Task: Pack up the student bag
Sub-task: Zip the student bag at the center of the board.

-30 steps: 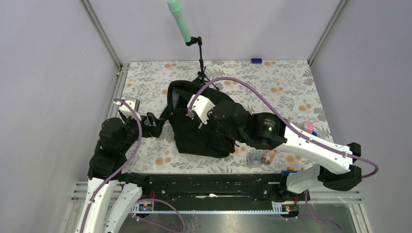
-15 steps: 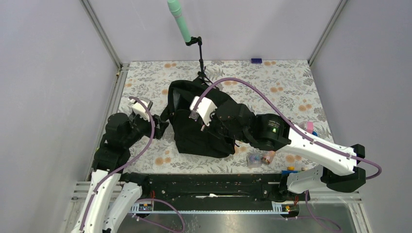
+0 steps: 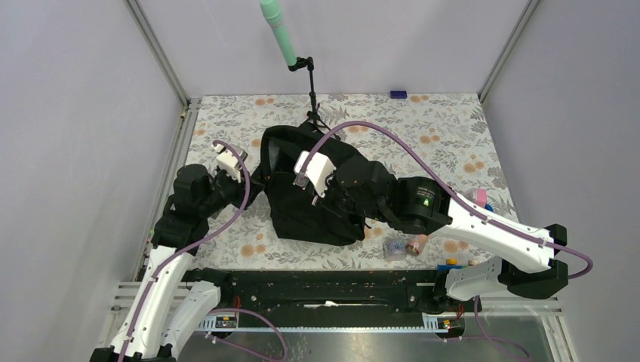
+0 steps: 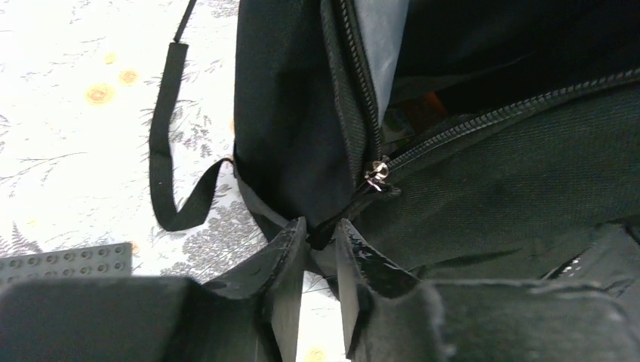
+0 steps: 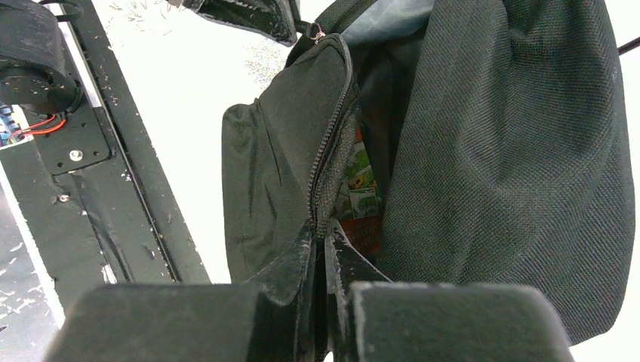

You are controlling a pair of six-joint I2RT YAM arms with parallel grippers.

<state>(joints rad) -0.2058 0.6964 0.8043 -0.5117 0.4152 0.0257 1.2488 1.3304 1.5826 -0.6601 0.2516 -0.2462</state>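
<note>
Clamping the student bag (image 3: 290, 215) from both sides at mid-table on the floral cloth (image 3: 453, 128). Nipping its zippered mouth edge tight in the right gripper (image 5: 323, 237), just beside colourful printed packets (image 5: 361, 197) inside. Pinching dark fabric below the zip pull (image 4: 375, 175) in the left gripper (image 4: 321, 226), near a loose strap (image 4: 162, 166).

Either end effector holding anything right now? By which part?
Right end effector pinches the student bag by the zipper edge of its opening. Left end effector straddles a bag corner; grip unclear.
</note>
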